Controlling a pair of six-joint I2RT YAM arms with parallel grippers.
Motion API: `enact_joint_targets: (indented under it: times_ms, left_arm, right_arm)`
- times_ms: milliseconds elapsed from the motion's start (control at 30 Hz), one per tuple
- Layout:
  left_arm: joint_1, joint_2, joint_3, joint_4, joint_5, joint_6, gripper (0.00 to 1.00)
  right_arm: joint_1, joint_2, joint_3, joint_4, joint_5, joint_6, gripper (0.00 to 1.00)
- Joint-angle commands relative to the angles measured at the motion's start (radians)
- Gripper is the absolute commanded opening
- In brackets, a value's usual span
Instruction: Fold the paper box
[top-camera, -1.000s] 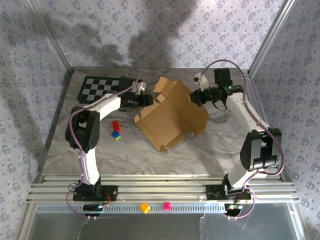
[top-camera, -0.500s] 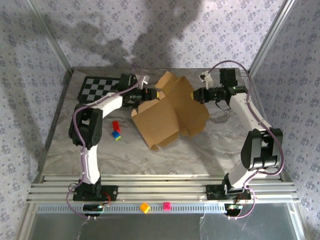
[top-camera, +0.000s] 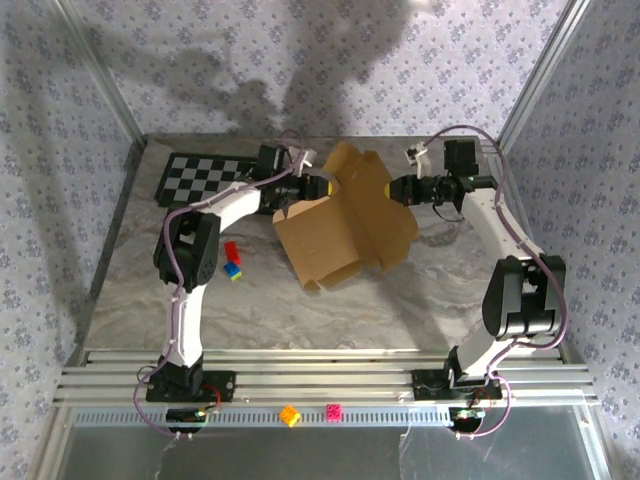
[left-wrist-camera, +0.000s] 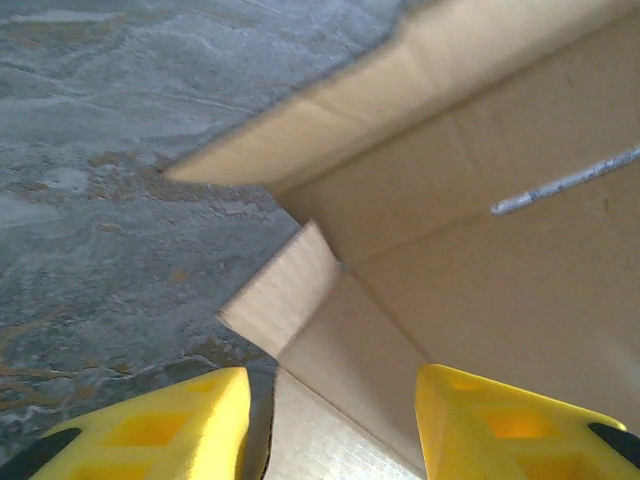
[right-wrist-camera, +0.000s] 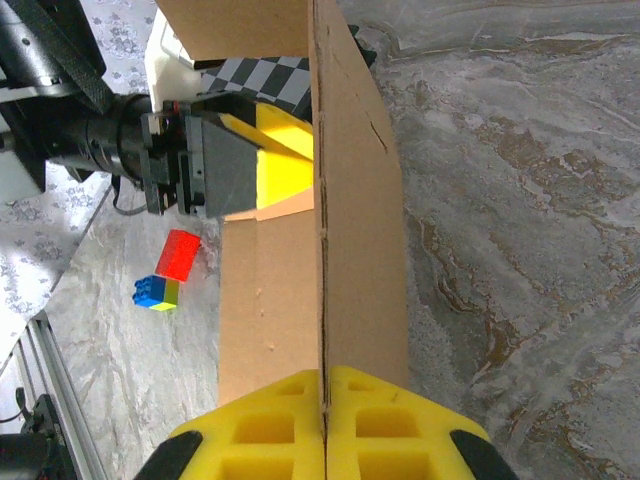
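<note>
Your top camera looks down from behind the bases over the whole table (top-camera: 250, 310). Both wrist cameras sit close against the box (left-wrist-camera: 480, 260); the right one faces the left gripper (right-wrist-camera: 285, 160).

White tubular links joined by chunky black motor housings make up the left arm (top-camera: 180, 320) and the right arm (top-camera: 497, 228). A thin mauve cable (top-camera: 470, 128) loops loosely along each. The left gripper (left-wrist-camera: 333, 400) and the right gripper (right-wrist-camera: 325, 420) have bright yellow plastic fingers (right-wrist-camera: 270, 420) with recessed square pockets (black at the outer corners), mounted on black blocks.
</note>
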Motion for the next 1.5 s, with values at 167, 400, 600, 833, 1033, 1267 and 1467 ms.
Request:
enact_joint_targets:
  times_ms: [167,400,600,833,1033,1267,1467]
  left_arm:
    - [-0.042,-0.060,0.021,-0.166,-0.061,0.151,0.44]
    - [-0.045,-0.127,-0.084,-0.186,-0.030,0.137,0.40]
    - [-0.030,-0.262,-0.234,-0.085,-0.080,-0.050,0.45]
    - [0.151,-0.395,-0.232,-0.051,-0.170,-0.381,0.48]
    - [0.225,-0.213,0.003,-0.218,-0.089,-0.268,0.44]
    - [0.161,0.057,0.317,-0.333,-0.004,-0.256,0.41]
    - [0.111,0.059,0.277,-0.302,0.012,-0.265,0.44]
  right_arm:
    - [-0.008,0.023,0.021,0.018,0.013,0.020,0.00]
    - [0.035,0.017,0.066,-0.085,0.144,-0.107,0.00]
    - [0.090,0.025,0.082,-0.136,0.234,-0.206,0.00]
    - [0.096,0.003,0.083,-0.178,0.147,-0.294,0.00]
    - [0.102,0.006,0.095,-0.171,0.042,-0.296,0.00]
    - [0.127,0.018,0.111,-0.193,0.076,-0.312,0.00]
    - [0.134,0.014,0.111,-0.203,0.101,-0.322,0.00]
